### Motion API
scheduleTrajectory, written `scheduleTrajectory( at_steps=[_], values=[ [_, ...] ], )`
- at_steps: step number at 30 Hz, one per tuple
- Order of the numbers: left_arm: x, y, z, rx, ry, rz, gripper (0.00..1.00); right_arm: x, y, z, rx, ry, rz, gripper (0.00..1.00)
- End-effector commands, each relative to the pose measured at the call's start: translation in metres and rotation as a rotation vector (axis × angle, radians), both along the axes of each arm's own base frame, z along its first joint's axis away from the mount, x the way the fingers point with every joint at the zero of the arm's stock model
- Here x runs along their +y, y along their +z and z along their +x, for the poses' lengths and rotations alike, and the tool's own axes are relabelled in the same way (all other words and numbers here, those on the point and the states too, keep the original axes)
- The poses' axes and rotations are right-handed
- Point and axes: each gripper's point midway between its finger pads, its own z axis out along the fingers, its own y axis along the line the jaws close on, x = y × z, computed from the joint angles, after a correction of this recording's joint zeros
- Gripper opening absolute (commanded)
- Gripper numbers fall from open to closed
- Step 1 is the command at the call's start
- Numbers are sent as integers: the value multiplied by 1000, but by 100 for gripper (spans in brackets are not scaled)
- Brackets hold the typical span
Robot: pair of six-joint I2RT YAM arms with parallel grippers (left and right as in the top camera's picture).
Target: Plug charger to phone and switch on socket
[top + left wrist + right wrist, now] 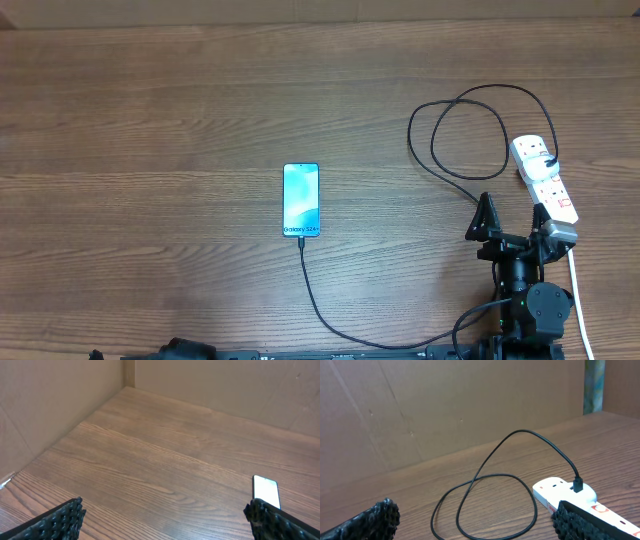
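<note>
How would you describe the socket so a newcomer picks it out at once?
Look to the right edge of the wooden table, just beyond the right arm. The socket is the long white strip lying there; unlike the thin black charger looped beside it, it is blocky, with red switch marks.

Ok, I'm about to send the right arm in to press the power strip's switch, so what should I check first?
1. Charger cable meets the phone at its bottom edge: ok.
2. White plug sits in the far half of the power strip: ok.
3. Strip switched on: cannot tell, the detail is too small.
4. Right end effector near the strip: ok, open, at its near end.
5. Left end effector clear of the phone: ok, open, apart from it.
</note>
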Motion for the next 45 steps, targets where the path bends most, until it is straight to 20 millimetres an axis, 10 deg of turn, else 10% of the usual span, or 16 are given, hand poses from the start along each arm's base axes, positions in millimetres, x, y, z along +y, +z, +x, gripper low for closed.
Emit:
scheduleTrajectory(
  at_steps=[1, 10, 13, 26, 37, 45],
  values=[
    [3, -1, -3, -13, 6, 0, 99, 1, -2, 0, -1, 10, -16, 100],
    [3, -1, -2, -9, 6, 1, 100, 1, -2, 0, -2, 10, -17, 100],
    [-31, -13, 3, 13, -124, -134, 100, 1, -2, 0, -1, 10, -16, 100],
    [-32, -40, 33, -8, 104, -130, 100, 1, -2, 0, -2, 10, -16, 100],
    [-73, -62, 158, -270, -201, -67, 100, 1, -2, 0, -2, 10, -17, 100],
    [-81, -141, 218, -261, -271, -58, 100, 1, -2, 0, -2, 10, -17, 100]
  ],
)
